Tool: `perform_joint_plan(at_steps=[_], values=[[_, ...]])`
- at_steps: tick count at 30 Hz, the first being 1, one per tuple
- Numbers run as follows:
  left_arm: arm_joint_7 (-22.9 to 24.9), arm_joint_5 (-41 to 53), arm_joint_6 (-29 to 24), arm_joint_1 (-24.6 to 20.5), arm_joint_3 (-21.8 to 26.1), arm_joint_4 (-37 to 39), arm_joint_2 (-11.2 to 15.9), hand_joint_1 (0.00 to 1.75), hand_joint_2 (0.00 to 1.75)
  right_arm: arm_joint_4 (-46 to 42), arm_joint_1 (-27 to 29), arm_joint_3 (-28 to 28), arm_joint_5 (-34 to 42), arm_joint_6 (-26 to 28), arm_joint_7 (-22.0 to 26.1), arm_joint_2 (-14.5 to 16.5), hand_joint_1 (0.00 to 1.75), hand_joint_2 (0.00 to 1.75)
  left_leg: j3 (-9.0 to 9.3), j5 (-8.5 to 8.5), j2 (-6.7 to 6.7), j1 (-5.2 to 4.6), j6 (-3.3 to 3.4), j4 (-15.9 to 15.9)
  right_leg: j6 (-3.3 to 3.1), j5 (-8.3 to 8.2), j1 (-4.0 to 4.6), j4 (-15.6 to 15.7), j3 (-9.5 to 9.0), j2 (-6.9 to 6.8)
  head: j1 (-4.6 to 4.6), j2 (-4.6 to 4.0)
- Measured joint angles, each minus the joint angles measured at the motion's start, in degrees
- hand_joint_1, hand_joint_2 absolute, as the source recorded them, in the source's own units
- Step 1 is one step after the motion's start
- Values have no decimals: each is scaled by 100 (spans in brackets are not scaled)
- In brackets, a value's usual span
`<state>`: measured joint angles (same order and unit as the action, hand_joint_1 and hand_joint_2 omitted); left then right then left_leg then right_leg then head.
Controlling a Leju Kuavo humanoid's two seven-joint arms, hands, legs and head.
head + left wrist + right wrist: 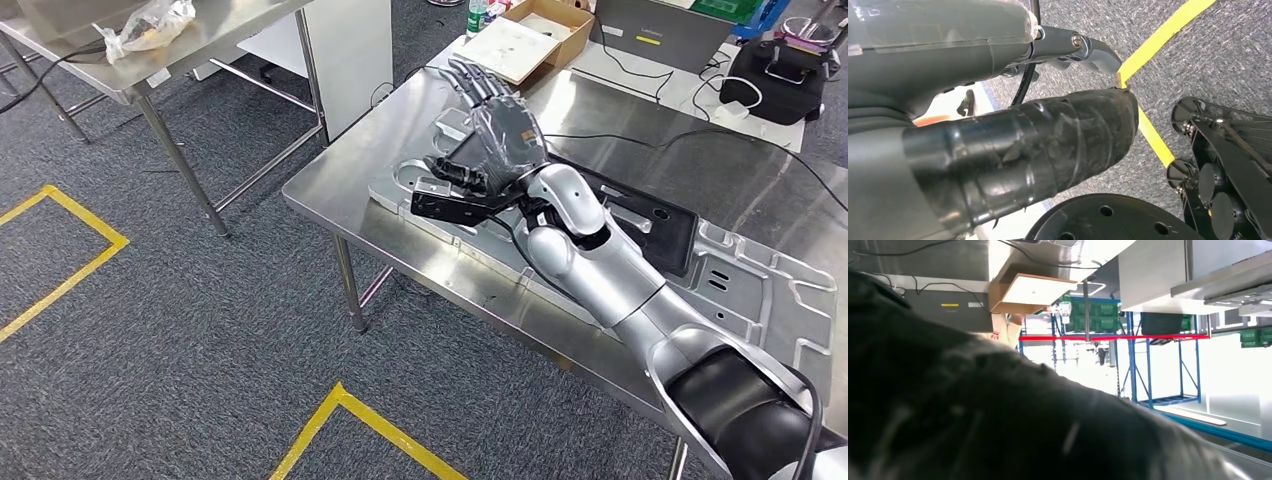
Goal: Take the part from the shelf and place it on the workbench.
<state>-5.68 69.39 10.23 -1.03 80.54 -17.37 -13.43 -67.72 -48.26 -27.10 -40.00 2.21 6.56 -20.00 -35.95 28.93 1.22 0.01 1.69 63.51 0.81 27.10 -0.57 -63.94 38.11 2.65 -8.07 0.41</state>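
The part [760,290], a long flat silver metal plate with a black panel [655,225] on top, lies on the steel workbench [360,170]. My right arm reaches across it from the lower right. My right hand [495,125] hovers over the plate's far left end, fingers stretched out and apart, with nothing in it. In the right wrist view that hand [973,415] is a dark blur close to the lens. The left wrist view has my left hand [1023,150] as a thick dark thumb and grey cover above the carpet; how its fingers lie is hidden.
At the far end of the workbench stand a cardboard box [530,35], a grey case [665,30] and a black bag [775,75], with cables trailing between them. A second steel table [150,55] stands at the upper left. Yellow tape [370,420] marks the carpet.
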Motion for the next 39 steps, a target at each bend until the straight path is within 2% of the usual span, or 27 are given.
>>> perform_joint_plan(at_steps=[4, 7, 8, 10, 12, 13, 14, 15, 17, 18, 19, 20, 21, 22, 24, 25, 27, 28, 30, 32, 34, 35, 37, 39], values=[[3, 57, 1, 0, -1, -22, -2, 0, 0, -28, 22, -54, -10, 0, -16, 0, 0, 0, 0, -5, 1, -15, 17, 9, 23, -26, -18, 37, -12, 4, 1, 0], [4, 114, 13, 0, -2, -51, -17, 0, 0, -64, 56, -99, -19, 1, -45, -1, 0, 0, 32, -100, -21, 3, 75, -90, 70, -84, -24, 109, -36, 14, 2, 1], [3, 130, 19, 0, -2, -63, -28, 0, 0, -73, 65, -112, -19, 1, -53, -1, 0, 0, 60, -160, -42, 23, 99, -172, 85, -47, -17, 99, -37, -15, -1, 0], [3, 154, 27, 4, -2, -84, -47, 0, 0, -85, 84, -139, -20, 0, -63, -2, 0, 0, 101, -265, -96, 59, 143, -327, 113, 228, -15, -174, 53, -114, -4, 0], [3, 162, 28, 18, -2, -100, -50, 0, 0, -86, 123, -168, -21, -2, -68, -2, 0, 0, 86, -310, -141, 59, 153, -371, 146, 599, -35, -789, 263, -187, -4, 0], [4, 166, 28, 25, -2, -104, -52, 0, 0, -86, 155, -182, -21, -3, -70, -2, 0, 0, 69, -323, -162, 63, 145, -372, 166, 694, -55, -1039, 331, -201, -5, 0], [4, 170, 28, 31, -2, -108, -57, 0, 0, -85, 186, -196, -21, -3, -70, -2, 0, 0, 50, -336, -181, 69, 132, -368, 188, 692, -79, -1129, 322, -211, -4, 1], [4, 173, 28, 35, -2, -111, -61, 0, 0, -85, 208, -209, -21, -4, -70, -2, 0, 0, 29, -349, -197, 79, 114, -360, 213, 591, -107, -1003, 208, -224, -4, 0], [3, 176, 28, 34, -2, -118, -70, 0, 0, -87, 219, -225, -21, -4, -70, -2, 0, 0, -18, -376, -220, 103, 58, -326, 267, 334, -151, -296, -237, -267, -4, 0], [3, 176, 28, 32, -2, -127, -73, 0, 0, -90, 218, -232, -21, -4, -70, -2, 0, 0, -42, -386, -225, 109, 19, -312, 268, 239, -146, 13, -419, -275, -4, 0], [1, 176, 31, 32, -2, -138, -77, 0, 0, -92, 217, -235, -21, -4, -70, -5, 0, 0, -59, -394, -227, 105, -26, -301, 242, 212, -136, 218, -525, -276, -4, 1], [-7, 176, 37, 32, -2, -149, -81, 0, 0, -94, 219, -240, -21, -4, -70, -8, 0, 0, -72, -408, -228, 96, -74, -298, 192, 219, -117, 297, -547, -265, -2, 1], [-17, 176, 45, 33, -2, -163, -85, 0, 0, -98, 224, -244, -21, -4, -69, -11, 0, 0, -84, -386, -225, 88, -90, -304, 140, 187, -107, 300, -531, -251, -2, 0], [-32, 177, 60, 34, -2, -179, -88, 0, 0, -104, 228, -246, -21, -5, -69, -15, 0, 0, -91, -358, -225, 84, -72, -308, 100, 188, -110, 322, -523, -246, -1, -1], [-62, 185, 96, 37, -2, -214, -92, 0, 0, -120, 238, -251, -20, -10, -68, -17, 0, 0, -100, -336, -220, 85, 23, -335, 52, 160, -104, 337, -512, -238, -1, -2], [-74, 190, 112, 40, -2, -231, -94, 0, 0, -126, 240, -254, -20, -11, -68, -20, 0, 0, -101, -382, -218, 88, 61, -352, 26, 145, -94, 336, -503, -235, -1, -2], [-86, 193, 131, 45, -2, -260, -99, 0, 0, -131, 246, -264, -22, -11, -62, -27, 0, 0, -103, -492, -213, 96, 62, -394, -21, 114, -77, 335, -479, -232, 0, -2], [-88, 194, 137, 47, -2, -274, -103, 0, 0, -135, 251, -271, -25, -9, -55, -30, 0, 0, -105, -534, -211, 101, 26, -413, -36, 101, -73, 334, -465, -231, 0, -2], [-88, 196, 145, 46, -1, -295, -110, 0, 0, -150, 264, -283, -38, -3, -35, -31, 0, 87, -101, -584, -208, 107, -55, -442, -57, 81, -69, 332, -438, -231, -1, -1], [-88, 202, 152, 46, 0, -311, -114, 0, 0, -169, 277, -296, -93, 5, -6, -31, 0, 175, -114, -607, -201, 112, -104, -446, -60, 62, -80, 335, -418, -232, -1, -1], [-88, 211, 158, 46, 0, -332, -111, 0, 0, -188, 285, -327, -194, 23, 36, -31, 0, 175, -143, -609, -192, 98, -115, -434, -36, 41, -111, 354, -414, -238, -1, -1], [-88, 217, 159, 45, 0, -341, -110, 0, 0, -202, 288, -352, -247, 34, 52, -29, 0, 175, -145, -614, -187, 85, -99, -453, -14, 24, -125, 389, -427, -245, 0, -1], [-89, 233, 160, 41, 0, -350, -121, 0, 0, -244, 297, -404, -333, 60, 69, -29, 0, 175, -7, -721, -183, 98, -28, -702, 18, 9, -84, 481, -483, -266, -3, 0], [-90, 252, 160, 36, 1, -351, -139, 0, 0, -271, 292, -441, -379, 90, 79, -34, 0, 175, 162, -876, -175, 157, 33, -1016, 46, 187, -55, 321, -453, -270, -8, -1]])
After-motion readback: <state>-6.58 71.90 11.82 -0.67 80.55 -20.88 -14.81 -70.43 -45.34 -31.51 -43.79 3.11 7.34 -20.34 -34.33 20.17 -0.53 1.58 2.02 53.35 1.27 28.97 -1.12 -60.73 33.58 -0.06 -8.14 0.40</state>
